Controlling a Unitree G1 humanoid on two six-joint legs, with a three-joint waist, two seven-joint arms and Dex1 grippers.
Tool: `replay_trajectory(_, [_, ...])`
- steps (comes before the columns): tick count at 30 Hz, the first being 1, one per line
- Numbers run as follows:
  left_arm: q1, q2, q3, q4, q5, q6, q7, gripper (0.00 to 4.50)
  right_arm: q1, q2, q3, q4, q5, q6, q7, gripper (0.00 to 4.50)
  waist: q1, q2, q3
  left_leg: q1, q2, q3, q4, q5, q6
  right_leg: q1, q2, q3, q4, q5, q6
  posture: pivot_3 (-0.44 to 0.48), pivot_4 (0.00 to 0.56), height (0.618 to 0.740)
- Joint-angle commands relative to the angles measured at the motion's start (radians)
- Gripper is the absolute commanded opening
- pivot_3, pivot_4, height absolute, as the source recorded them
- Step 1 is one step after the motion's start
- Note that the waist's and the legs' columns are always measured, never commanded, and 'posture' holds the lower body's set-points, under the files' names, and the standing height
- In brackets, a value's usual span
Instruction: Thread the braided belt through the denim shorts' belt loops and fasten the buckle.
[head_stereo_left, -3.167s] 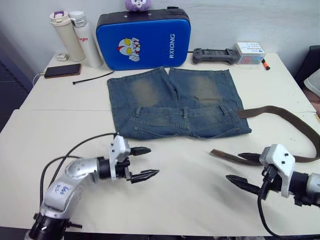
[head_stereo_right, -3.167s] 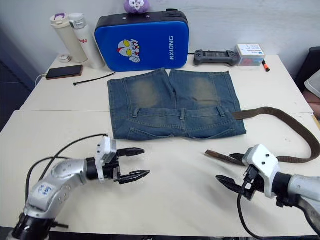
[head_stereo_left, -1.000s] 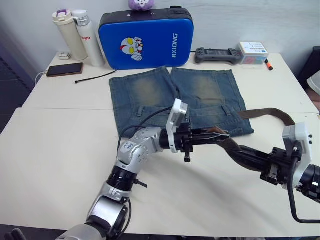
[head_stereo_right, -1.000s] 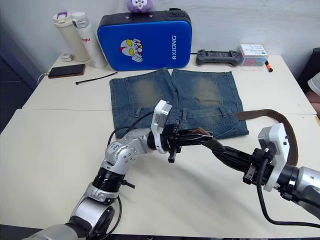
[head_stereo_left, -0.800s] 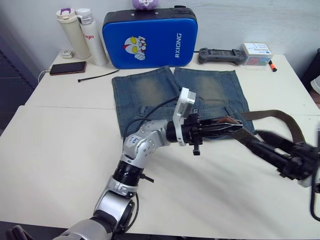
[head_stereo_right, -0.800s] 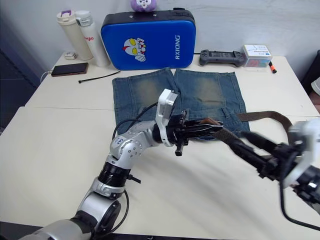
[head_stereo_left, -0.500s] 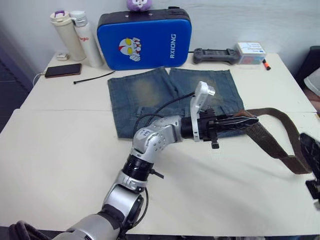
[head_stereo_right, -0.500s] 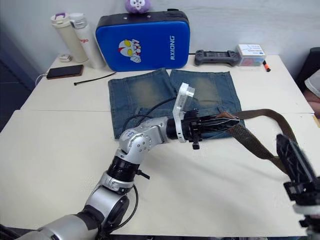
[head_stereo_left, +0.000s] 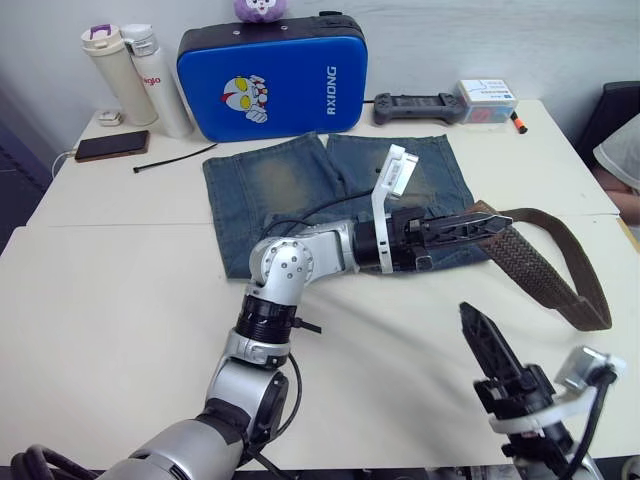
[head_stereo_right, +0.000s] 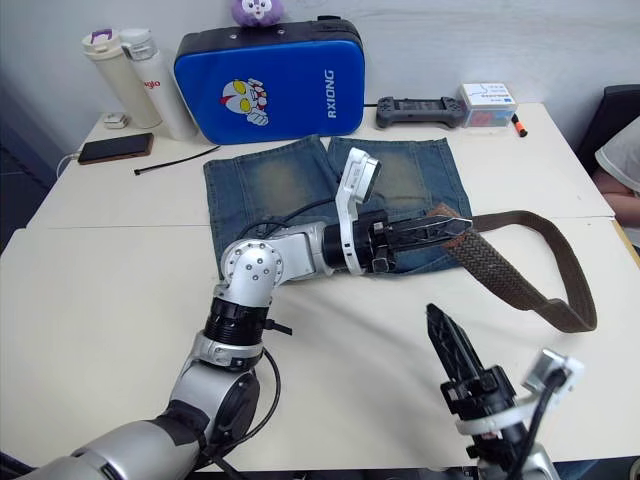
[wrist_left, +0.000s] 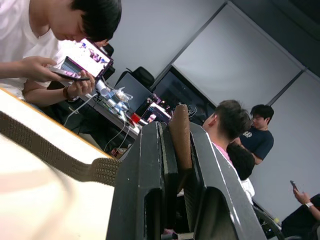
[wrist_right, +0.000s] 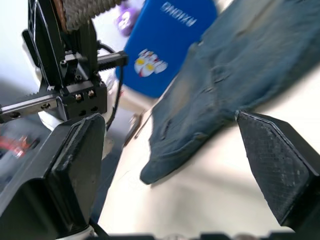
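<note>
The denim shorts (head_stereo_left: 285, 180) lie flat mid-table, waistband toward me. My left arm stretches across that waistband, so the belt loops are hidden behind it. My left gripper (head_stereo_left: 478, 225) is shut on the braided belt's leather tip (wrist_left: 181, 134), just past the shorts' right edge. From there the braided belt (head_stereo_left: 545, 275) curves right in a loop on the table and runs back to the shorts. The buckle is hidden. My right gripper (wrist_right: 167, 120) stands open and empty at the near table edge, its fingers (head_stereo_left: 488, 345) pointing toward the belt.
At the back stand a blue case (head_stereo_left: 270, 75), two bottles (head_stereo_left: 110, 70), a phone (head_stereo_left: 105, 147), a black cable tie (head_stereo_left: 170, 158), a game controller (head_stereo_left: 410, 103) and a small box (head_stereo_left: 485, 95). Seated people (wrist_left: 55, 45) show beyond the table's right side.
My left gripper has carried the belt tip rightward past the shorts' edge. My right gripper has let go of the strap, opened and pulled back to the near table edge.
</note>
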Motion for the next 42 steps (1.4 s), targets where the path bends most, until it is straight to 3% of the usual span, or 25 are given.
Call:
replay_trajectory(1, [0.057,0.001,0.005,-0.066,-0.011,0.023,0.058,0.00,-0.100,-0.009,-0.012,0.037,0.019,-0.053,-0.029,4.46,-0.003,-0.005,-0.001,0.000,0.000,-0.001,0.000,0.000,0.000,0.000,0.000,0.000,-0.001,0.000,0.000,0.000,0.150,0.740])
replay_trajectory(6, [0.138,0.011,0.023,-0.094,0.016,0.009,0.146,0.00,-0.223,-0.023,-0.017,0.086,0.099,-0.095,-0.057,4.46,-0.023,-0.029,-0.003,0.000,0.001,-0.009,-0.002,-0.002,-0.001,-0.002,0.009,0.005,-0.004,0.001,-0.001,0.000,0.150,0.740])
replay_trajectory(10, [0.154,0.005,0.044,-0.094,0.014,-0.012,0.191,0.00,-0.248,-0.039,-0.027,0.094,0.148,-0.091,-0.048,4.46,-0.006,-0.017,-0.002,0.000,0.001,-0.012,0.000,-0.006,-0.001,-0.005,0.011,0.006,-0.004,0.001,-0.002,0.000,0.150,0.740])
replay_trajectory(25, [0.154,0.003,0.007,-0.073,0.014,-0.032,0.187,0.00,-0.326,-0.048,0.024,0.133,0.078,-0.092,-0.083,4.46,0.002,-0.014,-0.002,0.003,0.001,-0.005,0.007,-0.007,-0.003,-0.007,0.013,0.016,0.008,0.000,-0.004,0.000,0.150,0.740])
replay_trajectory(28, [0.152,0.005,0.004,-0.069,0.018,-0.039,0.185,0.00,-0.327,-0.039,0.018,0.126,0.096,-0.096,-0.085,3.71,0.002,-0.014,-0.002,0.003,0.001,-0.005,0.008,-0.007,-0.003,-0.008,0.013,0.016,0.008,0.000,-0.004,0.000,0.150,0.740])
replay_trajectory(35, [0.147,0.008,0.009,-0.062,0.019,-0.049,0.183,0.00,-0.297,-0.045,0.013,0.114,0.111,-0.097,-0.071,0.32,0.004,-0.014,-0.003,0.003,0.001,-0.005,0.009,-0.007,-0.003,-0.008,0.013,0.016,0.009,0.000,-0.004,0.000,0.150,0.740])
replay_trajectory(36, [0.147,0.008,0.012,-0.061,0.018,-0.050,0.184,0.00,-0.297,-0.047,0.013,0.114,0.111,-0.097,-0.070,0.09,0.004,-0.014,-0.003,0.003,0.001,-0.005,0.009,-0.007,-0.003,-0.008,0.014,0.016,0.009,0.000,-0.004,0.000,0.150,0.740])
replay_trajectory(40, [0.137,0.037,-0.004,-0.067,0.033,-0.086,0.126,0.00,-0.306,-0.078,-0.017,0.114,0.106,-0.101,-0.079,0.09,0.003,-0.013,-0.003,0.003,0.001,-0.004,0.009,-0.007,-0.003,-0.008,0.014,0.017,0.010,0.000,-0.004,0.000,0.150,0.740])
replay_trajectory(42, [0.130,0.049,0.010,-0.072,0.020,-0.095,0.110,0.97,-0.321,-0.100,-0.046,0.120,0.112,-0.109,-0.095,0.00,0.003,-0.013,-0.002,0.003,0.001,-0.004,0.009,-0.007,-0.003,-0.008,0.014,0.017,0.010,0.000,-0.004,0.000,0.150,0.740])
